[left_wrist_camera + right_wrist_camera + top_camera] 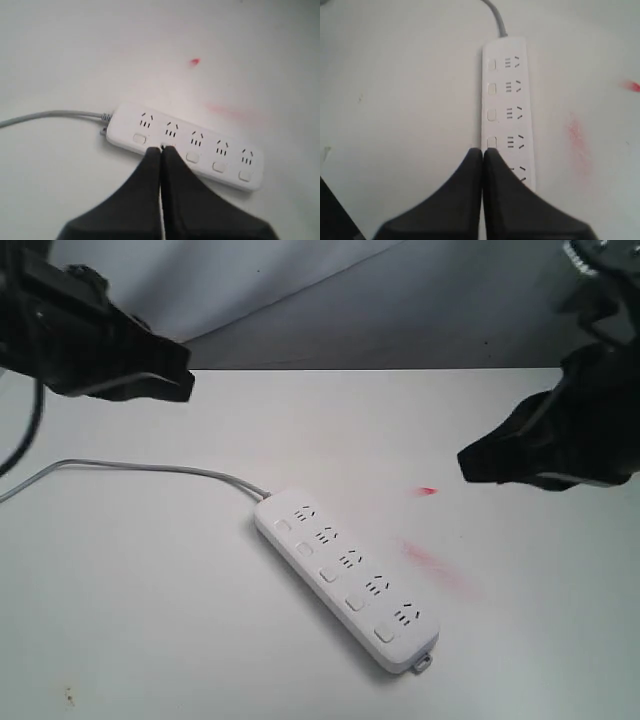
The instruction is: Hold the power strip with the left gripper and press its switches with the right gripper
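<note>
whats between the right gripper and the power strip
Nothing solid: just bare table with a red spot and a pink smear, between the right gripper and the power strip, seen in the exterior view.

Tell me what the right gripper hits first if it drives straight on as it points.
Probably the power strip: the shut right gripper aims at its end farthest from the cord. Depth is unclear.

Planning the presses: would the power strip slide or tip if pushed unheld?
Probably slides: the power strip lies loose on the smooth white table. Unlikely to tip, being long, flat and low. Its grey cord looks slack, so it likely offers little restraint.
</note>
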You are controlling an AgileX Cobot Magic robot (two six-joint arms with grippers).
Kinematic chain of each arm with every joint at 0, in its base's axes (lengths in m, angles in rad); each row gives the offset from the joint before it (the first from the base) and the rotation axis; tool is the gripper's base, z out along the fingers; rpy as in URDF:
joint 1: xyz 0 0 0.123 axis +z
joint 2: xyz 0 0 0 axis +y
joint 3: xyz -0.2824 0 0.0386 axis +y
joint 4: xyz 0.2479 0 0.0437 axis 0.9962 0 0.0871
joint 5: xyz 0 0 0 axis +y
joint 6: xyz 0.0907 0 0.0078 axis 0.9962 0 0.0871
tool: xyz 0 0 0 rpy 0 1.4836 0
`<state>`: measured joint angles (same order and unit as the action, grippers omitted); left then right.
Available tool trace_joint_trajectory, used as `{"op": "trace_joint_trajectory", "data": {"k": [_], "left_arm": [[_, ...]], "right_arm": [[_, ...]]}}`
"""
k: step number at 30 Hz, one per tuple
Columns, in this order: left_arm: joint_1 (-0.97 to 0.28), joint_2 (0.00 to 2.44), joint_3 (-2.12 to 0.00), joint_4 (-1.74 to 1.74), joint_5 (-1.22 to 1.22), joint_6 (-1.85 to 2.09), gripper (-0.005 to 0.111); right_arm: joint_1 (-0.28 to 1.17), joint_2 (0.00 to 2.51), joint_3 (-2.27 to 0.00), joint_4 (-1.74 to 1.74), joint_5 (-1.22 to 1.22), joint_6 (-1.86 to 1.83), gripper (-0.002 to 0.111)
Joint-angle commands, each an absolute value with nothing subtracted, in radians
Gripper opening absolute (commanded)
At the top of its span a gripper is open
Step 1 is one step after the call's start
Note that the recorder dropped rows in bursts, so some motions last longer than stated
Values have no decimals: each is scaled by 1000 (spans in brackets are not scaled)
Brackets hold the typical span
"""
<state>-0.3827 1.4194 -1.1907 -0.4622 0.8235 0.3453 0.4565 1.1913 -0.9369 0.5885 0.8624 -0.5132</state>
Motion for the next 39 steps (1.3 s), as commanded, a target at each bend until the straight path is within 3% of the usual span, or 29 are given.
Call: {"op": "trace_joint_trajectory", "data": {"k": [1,13,21,26,39], "left_arm": [[-388,1587,-1263,-447,891,376,0],[-388,1926,-1471,-310,953,551,0],[-484,2004,-1483,-306,826,1042,0],[-593,2075,-1483,-174,773,1025,0],[-598,2098,-1483,-68,773,950,0]], "right_arm": [[536,1286,-944,473,815,-479,0],[653,1518,-944,375,719,-414,0],[653,1531,-944,367,728,-277,0],[708,1608,-944,359,730,-265,0],[735,1744,-944,343,689,-254,0]]}}
